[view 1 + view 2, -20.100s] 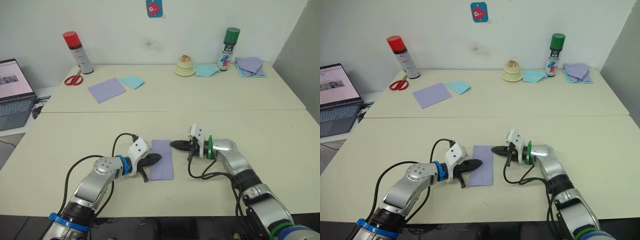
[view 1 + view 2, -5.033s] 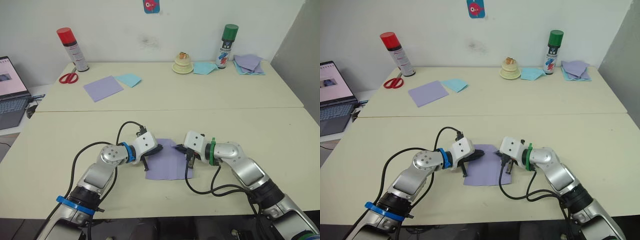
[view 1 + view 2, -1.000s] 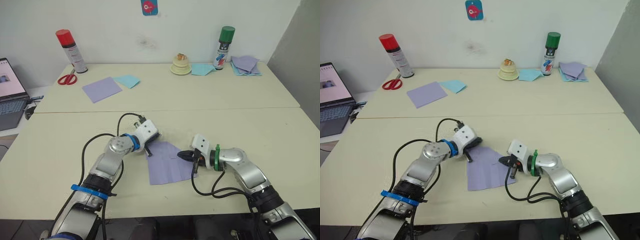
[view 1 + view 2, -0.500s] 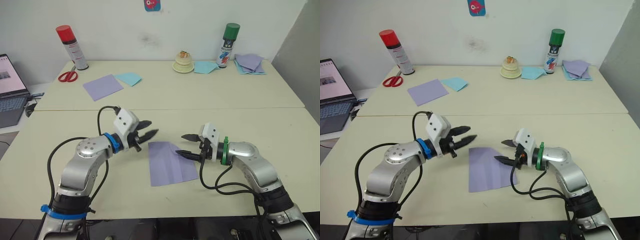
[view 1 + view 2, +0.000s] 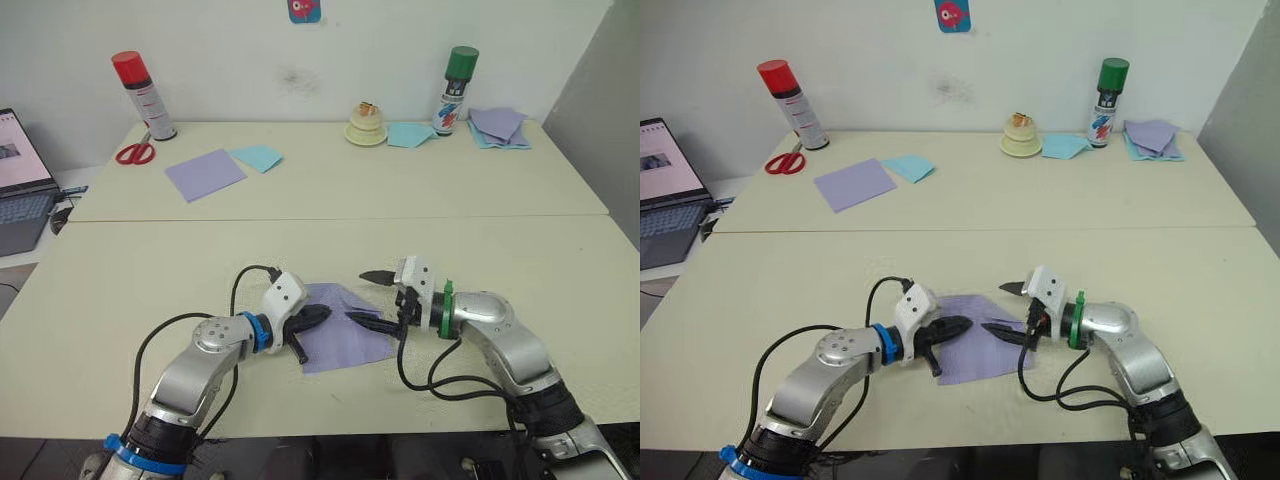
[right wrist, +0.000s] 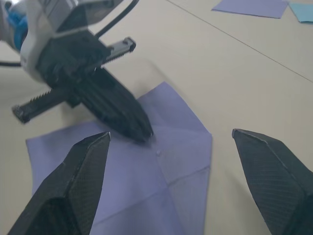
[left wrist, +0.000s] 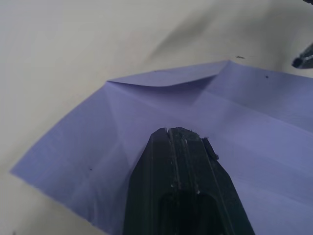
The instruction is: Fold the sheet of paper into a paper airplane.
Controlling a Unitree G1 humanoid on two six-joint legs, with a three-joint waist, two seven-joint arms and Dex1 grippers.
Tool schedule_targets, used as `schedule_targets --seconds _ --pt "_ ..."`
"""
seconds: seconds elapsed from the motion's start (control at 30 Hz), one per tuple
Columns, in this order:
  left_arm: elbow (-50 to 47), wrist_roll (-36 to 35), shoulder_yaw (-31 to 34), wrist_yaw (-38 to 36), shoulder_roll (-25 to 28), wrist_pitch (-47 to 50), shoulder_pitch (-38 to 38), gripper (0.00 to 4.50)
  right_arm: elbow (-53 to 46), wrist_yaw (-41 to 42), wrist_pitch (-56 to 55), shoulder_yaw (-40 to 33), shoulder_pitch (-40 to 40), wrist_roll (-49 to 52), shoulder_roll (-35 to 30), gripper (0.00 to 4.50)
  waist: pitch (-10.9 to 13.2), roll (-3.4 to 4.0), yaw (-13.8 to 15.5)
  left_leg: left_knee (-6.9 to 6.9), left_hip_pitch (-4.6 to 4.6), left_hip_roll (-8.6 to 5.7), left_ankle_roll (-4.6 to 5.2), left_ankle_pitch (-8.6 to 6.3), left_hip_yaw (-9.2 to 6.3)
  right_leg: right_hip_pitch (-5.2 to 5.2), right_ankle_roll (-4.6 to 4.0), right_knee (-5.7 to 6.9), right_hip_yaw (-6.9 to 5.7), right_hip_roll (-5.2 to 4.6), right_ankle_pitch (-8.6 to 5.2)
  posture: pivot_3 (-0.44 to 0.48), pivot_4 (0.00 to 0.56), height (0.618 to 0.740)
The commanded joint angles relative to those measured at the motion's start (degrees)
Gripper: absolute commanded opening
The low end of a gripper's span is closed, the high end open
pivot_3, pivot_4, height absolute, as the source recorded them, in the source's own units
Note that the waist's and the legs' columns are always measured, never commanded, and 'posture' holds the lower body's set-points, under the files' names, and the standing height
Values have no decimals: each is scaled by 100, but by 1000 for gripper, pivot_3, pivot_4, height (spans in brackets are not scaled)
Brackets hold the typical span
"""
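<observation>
The sheet of paper (image 5: 350,330) lies flat on the near table, lavender, creased, with its far right corner folded in. My left gripper (image 5: 316,317) is shut, and its tip rests on the sheet's left part, close to the centre crease. The left wrist view has the closed fingers (image 7: 179,147) lying over the paper (image 7: 254,122), with a folded flap just beyond them. My right gripper (image 5: 368,298) hovers at the sheet's right edge, wide open and holding nothing. In the right wrist view its fingers (image 6: 88,161) straddle the paper (image 6: 181,161), facing the left gripper (image 6: 129,122).
On the far table are a red spray can (image 5: 142,95), scissors (image 5: 135,153), a smooth lavender sheet (image 5: 205,175), a light blue sheet (image 5: 258,157), a cream roll (image 5: 366,128), a green spray can (image 5: 456,90) and a paper pile (image 5: 497,127). A laptop (image 5: 20,180) sits far left.
Half a second ago my left gripper was open and raised to the left of the sheet; now it is shut with its tip down on the paper. The right gripper stays open.
</observation>
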Motion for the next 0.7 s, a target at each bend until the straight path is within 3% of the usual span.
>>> schedule_targets --seconds 0.03,0.17,0.33,0.6,0.7 --pt "-104 -44 52 -50 9 -91 -39 0 48 -329 465 -281 -166 306 221 3236 0 1 1 0 0 -1 0 0 -1 1 0 0 2 0 0 0 150 740" --pt "-150 -87 111 -110 81 -82 -33 0 290 -482 753 -290 -285 296 320 1818 0 1 7 0 0 -5 1 0 0 1 0 -1 1 0 0 0 150 740" --pt "-218 -140 249 -163 173 -130 -34 0 887 -287 508 218 -391 -202 174 9 0 1 -1 0 0 -2 0 0 1 -1 -1 1 -2 1 0 0 150 740" --pt "-735 -945 945 -373 442 531 -153 0 1353 -158 27 658 -553 -749 118 9 0 2 -13 0 5 0 0 0 2 1 0 3 -5 1 0 0 150 740" --pt "-730 -1194 1538 -101 519 704 -237 0 1409 -140 -55 674 -552 -785 144 9 1 3 -20 -1 17 1 0 0 6 4 0 5 -2 1 0 0 150 740"
